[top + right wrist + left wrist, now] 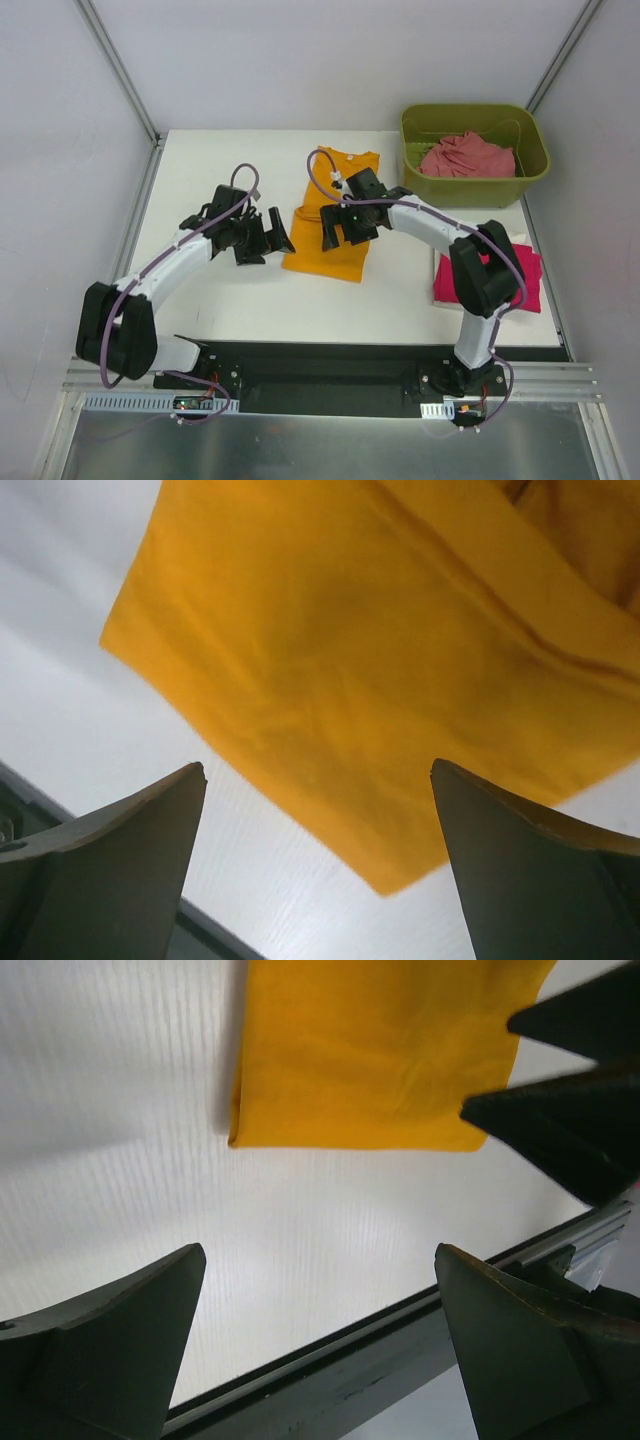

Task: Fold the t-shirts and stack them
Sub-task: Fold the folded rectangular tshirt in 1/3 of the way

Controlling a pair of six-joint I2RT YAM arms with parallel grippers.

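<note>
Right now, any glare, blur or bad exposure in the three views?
Top view: sharp, evenly lit. Left wrist: table washed out near white, jaws dark and soft-edged. Right wrist: orange shirt blurred by motion, jaws dark, slightly blurred.

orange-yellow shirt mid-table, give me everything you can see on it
The orange-yellow cloth t-shirt lies flat on the white table, folded lengthwise into a narrow strip, collar end far, hem end near. Soft, matte fabric, lightly creased, with a clean fold along one long edge. The right gripper hangs open over its middle; the left gripper stands open just to its left. Neither holds it.
</note>
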